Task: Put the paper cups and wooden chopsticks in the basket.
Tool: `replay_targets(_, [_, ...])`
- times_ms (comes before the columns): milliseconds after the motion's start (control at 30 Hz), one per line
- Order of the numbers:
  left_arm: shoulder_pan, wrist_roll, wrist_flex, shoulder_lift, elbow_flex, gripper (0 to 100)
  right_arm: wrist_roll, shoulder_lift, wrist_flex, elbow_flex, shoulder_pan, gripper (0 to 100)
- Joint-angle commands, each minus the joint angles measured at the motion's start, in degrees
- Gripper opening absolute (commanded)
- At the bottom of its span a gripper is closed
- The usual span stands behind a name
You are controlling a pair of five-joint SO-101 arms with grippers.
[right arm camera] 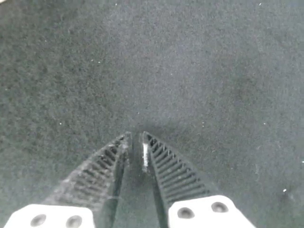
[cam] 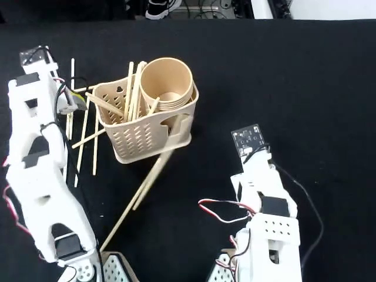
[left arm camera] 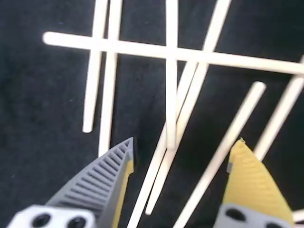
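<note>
Left gripper point(left arm camera: 185, 142) gapes wide over loose wooden chopsticks point(left arm camera: 171, 71) left of the basket point(cam: 138, 138) holding paper cups point(cam: 170, 79); right gripper point(right arm camera: 135, 137) sits pinched together, empty, near right.

One basket point(cam: 138, 140), one stack of paper cups point(cam: 168, 79), over ten wooden chopsticks point(cam: 147, 179)

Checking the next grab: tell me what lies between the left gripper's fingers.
In the left wrist view, loose chopsticks lie on the black cloth between the open fingers of the left gripper.
</note>
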State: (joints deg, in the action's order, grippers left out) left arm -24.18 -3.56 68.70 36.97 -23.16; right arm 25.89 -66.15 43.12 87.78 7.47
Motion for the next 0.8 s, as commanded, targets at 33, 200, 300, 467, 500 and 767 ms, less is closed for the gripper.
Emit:
replay_targets(33, [0.5, -0.4, 9.2, 12.6, -20.4, 32, 0.3, 0.1, -0.7, -0.3, -0.6, 4.4])
replay_targets(200, [1.8, -0.4, 19.8, 24.4, -39.3, 20, 0.3, 0.1, -0.7, -0.3, -0.6, 4.4])
replay_targets(300, [2.0, -0.4, 25.7, 30.2, -50.7, 4, 0.3, 0.1, -0.8, -0.3, -0.6, 4.4])
replay_targets(467, [1.7, -0.4, 32.3, 37.5, -64.2, 3, 0.3, 0.1, -0.8, -0.3, -0.6, 4.4])
replay_targets(500, [1.7, -0.4, 32.3, 38.4, -64.7, 3, 0.3, 0.1, -0.8, -0.3, -0.6, 4.4])
replay_targets(767, [1.7, -0.4, 32.4, 30.0, -51.5, 3, 0.3, 0.1, -0.9, -0.3, -0.6, 4.4])
